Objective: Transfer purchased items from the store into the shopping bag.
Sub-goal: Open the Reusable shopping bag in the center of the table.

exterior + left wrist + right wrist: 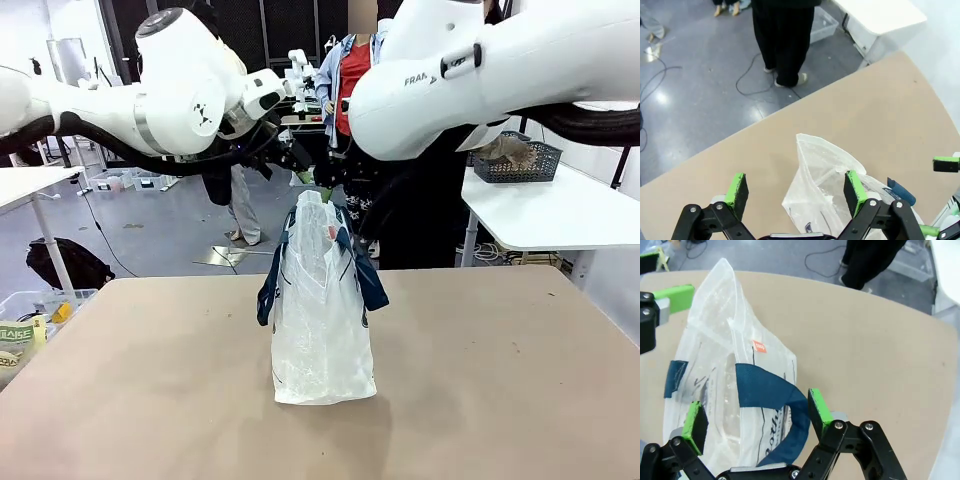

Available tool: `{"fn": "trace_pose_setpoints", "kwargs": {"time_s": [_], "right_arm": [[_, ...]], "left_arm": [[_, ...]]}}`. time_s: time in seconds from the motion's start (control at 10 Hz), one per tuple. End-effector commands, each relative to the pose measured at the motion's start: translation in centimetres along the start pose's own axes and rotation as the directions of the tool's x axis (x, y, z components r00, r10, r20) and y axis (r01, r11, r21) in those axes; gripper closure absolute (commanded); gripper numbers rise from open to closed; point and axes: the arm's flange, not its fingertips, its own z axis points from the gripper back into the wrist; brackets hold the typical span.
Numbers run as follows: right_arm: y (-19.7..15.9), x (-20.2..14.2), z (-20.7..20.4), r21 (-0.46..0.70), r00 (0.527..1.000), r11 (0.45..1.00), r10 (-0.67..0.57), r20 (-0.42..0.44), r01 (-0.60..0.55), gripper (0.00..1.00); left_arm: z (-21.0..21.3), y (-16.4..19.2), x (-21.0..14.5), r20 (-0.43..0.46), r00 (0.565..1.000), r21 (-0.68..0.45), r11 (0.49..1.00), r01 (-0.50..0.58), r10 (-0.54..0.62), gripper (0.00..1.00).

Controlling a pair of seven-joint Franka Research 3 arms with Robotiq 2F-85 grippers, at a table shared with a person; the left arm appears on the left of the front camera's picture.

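the bag [322,310] stands upright in the middle of the table [500,380]. the left gripper [795,192] hangs spread wide over its top, holding nothing. the right gripper [756,415], equally wide and empty, hangs over a blue strap [765,390].

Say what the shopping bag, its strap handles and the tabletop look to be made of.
Shopping bag: thin plastic film, translucent white and glossy; it crinkles, and shapes show through it.
Strap handles: likely woven webbing or fabric, matte navy; they are flat bands that fold softly.
Tabletop: smooth matte tan board, perhaps laminate or coated wood; no grain is visible.
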Motion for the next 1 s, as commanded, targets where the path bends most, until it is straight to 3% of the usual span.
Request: {"fn": "trace_pose_setpoints", "kwargs": {"time_s": [0.0,0.3,0.5,0.6,0.9], "right_arm": [[1.5,0.4,-1.6,-0.026,0.999,0.999,-0.036,0.003,0.036,0.00],[2.2,-1.0,-4.2,-0.037,0.995,0.999,-0.019,-0.102,0.015,0.00],[2.1,-1.4,-4.5,-0.034,0.993,0.999,-0.007,-0.119,0.003,0.00],[2.2,-1.6,-4.4,-0.037,0.993,0.999,0.006,-0.115,-0.010,0.00],[2.1,-1.6,-4.1,-0.059,0.994,0.998,0.012,-0.106,-0.018,0.57]], "left_arm": [[-0.8,0.3,0.5,-0.038,0.999,-0.027,0.999,-0.033,0.032,0.00],[-2.3,0.2,-0.1,-0.080,0.995,-0.041,0.997,-0.059,0.056,0.00],[-2.7,0.6,0.0,-0.104,0.993,-0.038,0.997,-0.068,0.064,0.00],[-2.8,0.4,0.0,-0.110,0.993,-0.042,0.997,-0.057,0.052,0.17],[-3.0,0.4,0.0,-0.141,0.988,-0.034,0.997,-0.070,0.064,0.73]]}}
